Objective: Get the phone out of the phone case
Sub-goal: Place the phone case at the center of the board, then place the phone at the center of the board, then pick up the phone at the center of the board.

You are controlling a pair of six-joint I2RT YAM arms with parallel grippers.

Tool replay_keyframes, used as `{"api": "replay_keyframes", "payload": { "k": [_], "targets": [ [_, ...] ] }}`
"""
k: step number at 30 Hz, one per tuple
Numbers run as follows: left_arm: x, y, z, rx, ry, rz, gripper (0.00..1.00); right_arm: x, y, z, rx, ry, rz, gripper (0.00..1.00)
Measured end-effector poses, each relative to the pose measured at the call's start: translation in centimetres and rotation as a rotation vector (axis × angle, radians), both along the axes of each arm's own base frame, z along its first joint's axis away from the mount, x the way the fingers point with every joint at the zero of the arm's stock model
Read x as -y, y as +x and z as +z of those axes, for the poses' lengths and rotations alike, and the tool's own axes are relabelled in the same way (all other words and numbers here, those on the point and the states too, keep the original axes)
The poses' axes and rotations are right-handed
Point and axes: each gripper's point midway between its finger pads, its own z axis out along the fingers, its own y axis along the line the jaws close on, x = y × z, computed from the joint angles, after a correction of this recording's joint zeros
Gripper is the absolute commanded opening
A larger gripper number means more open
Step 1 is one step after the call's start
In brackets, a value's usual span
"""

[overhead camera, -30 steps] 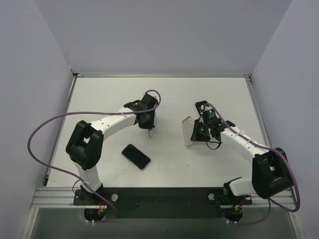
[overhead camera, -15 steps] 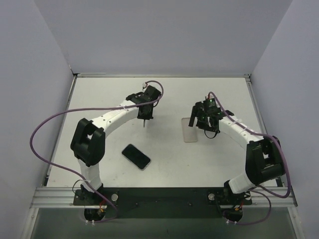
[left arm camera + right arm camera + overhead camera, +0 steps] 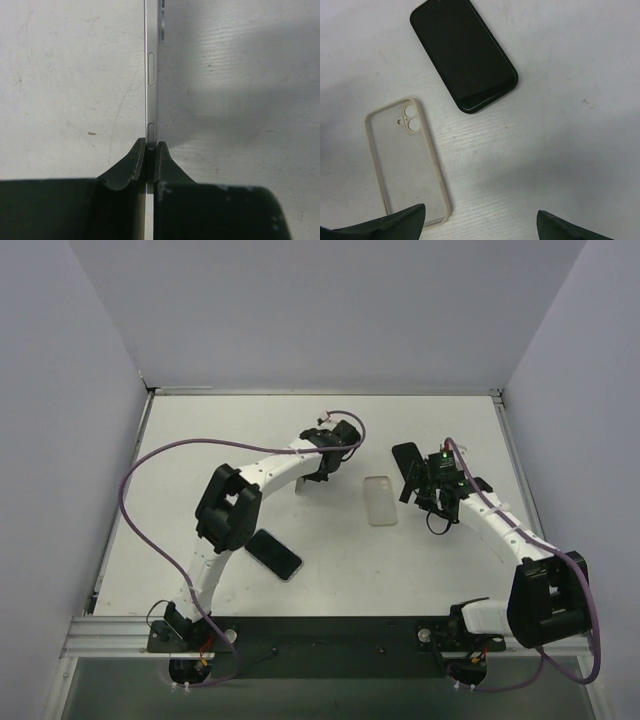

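Observation:
The phone [image 3: 151, 75] shows edge-on in the left wrist view as a thin silver strip with side buttons. My left gripper [image 3: 151, 145] is shut on its lower edge, just above the table. From above, that gripper [image 3: 312, 477] hangs left of the clear phone case [image 3: 380, 502], and the phone [image 3: 298, 485] is a pale sliver under it. The empty case [image 3: 407, 160] lies flat, its beige rim and camera cutout showing. My right gripper [image 3: 480, 225] stands open just right of the case, with nothing between its fingers; from above the right gripper [image 3: 418, 485] is beside the case.
A dark phone [image 3: 465, 55] lies screen-up just beyond the case, under the right wrist [image 3: 407, 460]. Another dark phone [image 3: 275, 554] lies on the white table [image 3: 200, 440] near the left arm's elbow. Grey walls close the table on three sides.
The right gripper has opened and let go of the case, which now lies flat. The left arm has swung right and further back, still holding the phone.

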Motion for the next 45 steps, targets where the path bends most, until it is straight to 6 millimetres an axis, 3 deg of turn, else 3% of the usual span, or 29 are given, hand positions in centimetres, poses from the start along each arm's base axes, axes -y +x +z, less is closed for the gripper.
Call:
{"api": "replay_keyframes", "payload": {
  "k": [5,6,7,13,17,21,24,26,29,32,33,34,37,40,45],
  "targets": [
    [1.2,0.1,0.4,-0.014,-0.046,-0.019,0.68,0.3,-1.4,-1.2,-0.040,0.002,-0.006,0.86],
    [1.5,0.1,0.4,-0.016,-0.058,-0.023,0.69,0.3,-1.5,-1.1,-0.041,0.004,-0.005,0.86],
    [1.7,0.1,0.4,-0.018,-0.072,-0.023,0.81,0.3,-1.4,-1.0,-0.036,0.006,-0.005,0.86],
    [2.6,-0.4,0.5,-0.053,-0.124,-0.044,0.86,-0.2,-1.5,-0.8,-0.034,0.027,0.014,0.86],
    [2.7,-1.3,2.6,-0.056,-0.210,-0.052,0.87,-1.6,-1.2,0.1,-0.023,0.022,0.066,0.85],
    [0.2,-2.9,6.2,-0.034,-0.353,-0.018,0.87,-7.0,-0.9,1.5,0.003,0.019,0.246,0.85],
    [-3.6,-3.4,8.6,0.004,-0.458,0.057,0.88,-12.5,-1.7,1.9,-0.003,0.021,0.426,0.86],
    [-7.1,-3.7,9.9,0.033,-0.521,0.132,0.88,-16.2,-2.5,1.7,-0.013,0.012,0.547,0.86],
    [-11.2,-4.0,10.7,0.070,-0.574,0.227,0.89,-21.9,-4.8,0.8,-0.040,-0.006,0.734,0.87],
    [-14.4,-5.3,10.3,0.070,-0.606,0.304,0.89,-26.6,-7.2,-0.3,-0.063,-0.028,0.882,0.87],
    [-15.2,-5.7,10.1,0.068,-0.615,0.327,0.89,-28.0,-8.0,-0.8,-0.072,-0.037,0.925,0.99],
    [-16.0,-6.1,9.9,0.069,-0.622,0.347,0.90,-29.2,-8.8,-1.2,-0.078,-0.044,0.964,0.99],
    [-18.0,-6.9,9.7,0.074,-0.643,0.400,0.89,-31.3,-10.9,-2.7,-0.115,-0.063,1.045,1.00],
    [-19.3,-7.4,9.7,0.080,-0.662,0.433,0.89,-32.1,-11.8,-4.1,-0.151,-0.079,1.079,1.00],
    [-19.3,-7.8,9.1,0.059,-0.685,0.437,0.89,-32.6,-12.2,-5.8,-0.193,-0.094,1.099,1.00]
  ]
}}
